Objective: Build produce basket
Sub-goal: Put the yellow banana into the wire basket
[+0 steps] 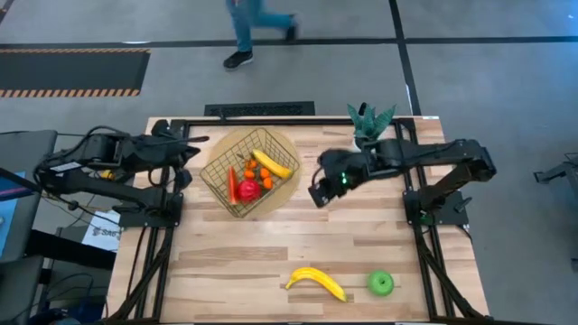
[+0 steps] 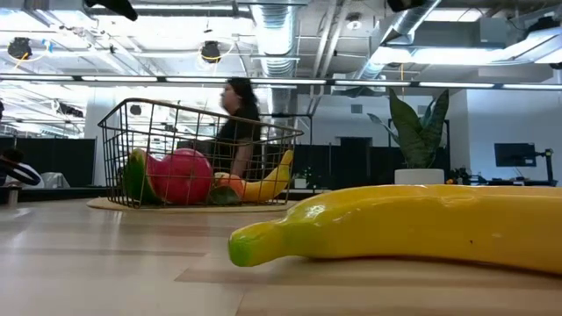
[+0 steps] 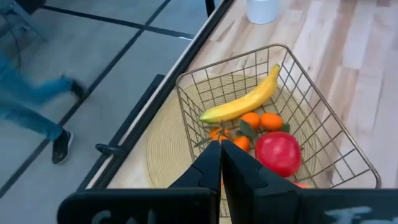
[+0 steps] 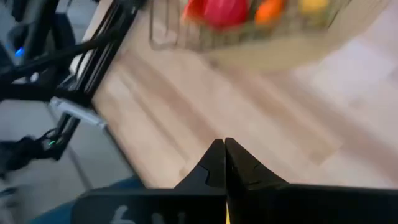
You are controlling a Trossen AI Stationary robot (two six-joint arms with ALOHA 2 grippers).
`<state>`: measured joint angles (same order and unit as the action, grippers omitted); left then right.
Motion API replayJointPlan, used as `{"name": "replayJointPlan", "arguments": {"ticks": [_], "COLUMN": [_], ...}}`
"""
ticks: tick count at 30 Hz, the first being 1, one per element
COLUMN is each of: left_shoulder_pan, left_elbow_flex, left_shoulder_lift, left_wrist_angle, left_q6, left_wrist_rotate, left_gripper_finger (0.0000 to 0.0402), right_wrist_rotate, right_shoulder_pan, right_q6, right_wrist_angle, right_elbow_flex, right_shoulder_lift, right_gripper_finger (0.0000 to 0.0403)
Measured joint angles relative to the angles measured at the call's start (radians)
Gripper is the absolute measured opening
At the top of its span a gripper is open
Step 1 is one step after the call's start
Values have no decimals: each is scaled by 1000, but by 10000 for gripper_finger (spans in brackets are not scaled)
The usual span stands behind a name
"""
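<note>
1. Two grippers, both closed and empty: right gripper (image 1: 318, 196) just right of the basket (image 1: 219, 169); left gripper (image 1: 191, 155) at its left.
2. Banana (image 1: 317, 281) and green apple (image 1: 381, 283) lie near, well apart from the fingers.

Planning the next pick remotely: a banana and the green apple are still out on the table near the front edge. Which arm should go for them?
Right, probably. The right gripper, fingers shut, hangs over open table beside the basket, on the same side as the green apple and loose banana. The left gripper, shut too, sits by the basket's left side.
</note>
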<state>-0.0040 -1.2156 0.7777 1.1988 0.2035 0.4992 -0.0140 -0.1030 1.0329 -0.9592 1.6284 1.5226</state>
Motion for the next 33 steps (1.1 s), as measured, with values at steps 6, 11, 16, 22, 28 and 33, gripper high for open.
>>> {"name": "replayJointPlan", "arguments": {"ticks": [6,11,16,22,28,33], "left_shoulder_pan": [-9,-9,-9,-9,-9,-9], "left_elbow_flex": [1,2,24,27,27,27], "left_shoulder_lift": [-16,-18,-26,-26,-25,-25], "left_wrist_angle": [13,47,54,53,49,48], "left_q6": [-11,-24,-22,26,43,45], "left_wrist_rotate": [14,28,74,7,6,34], "left_gripper_finger": [0,0,0,0,0,0], "right_wrist_rotate": [41,39,39,232,289,293], "right_shoulder_pan": [-168,-312,-382,-370,-332,-299], "right_q6": [246,364,303,214,130,102], "right_wrist_angle": [-19,-32,-28,31,119,131], "right_elbow_flex": [1,0,0,0,0,1], "right_shoulder_lift": [72,171,290,442,481,458], "right_gripper_finger": [3,2,8,14,25,82]}}
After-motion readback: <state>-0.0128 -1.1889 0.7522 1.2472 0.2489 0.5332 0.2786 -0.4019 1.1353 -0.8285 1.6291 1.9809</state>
